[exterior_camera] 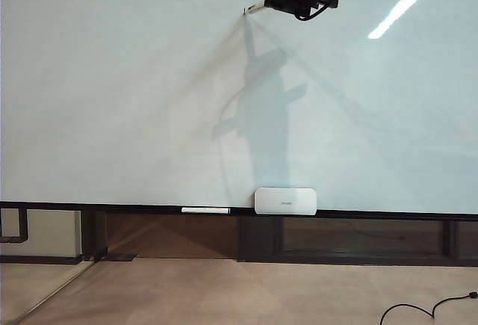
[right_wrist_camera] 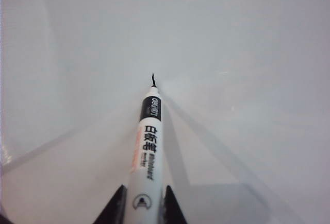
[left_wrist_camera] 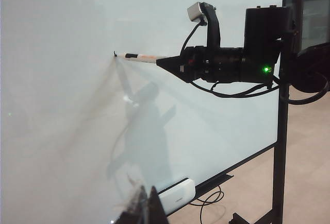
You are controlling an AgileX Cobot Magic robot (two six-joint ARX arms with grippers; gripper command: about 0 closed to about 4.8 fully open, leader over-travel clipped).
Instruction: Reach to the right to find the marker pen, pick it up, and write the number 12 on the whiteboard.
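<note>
Dark ledge point(exterior_camera: 149, 208) under whiteboard point(exterior_camera: 112, 101), white slim stick point(exterior_camera: 205, 210), white rounded box point(exterior_camera: 285, 200) resting on it

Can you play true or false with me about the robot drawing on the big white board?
1. The right claw is holding the marker pen. True.
2. The pen's tip is at the whiteboard, by a short black stroke. True.
3. The number 12 is already finished. False: only that one small stroke shows.
4. The white rounded box sits on the ledge at the bottom of the board. True.
5. The left claw is holding a second pen. False: only its dark tips show, low down near the box, away from the writing, with no pen visible.
</note>
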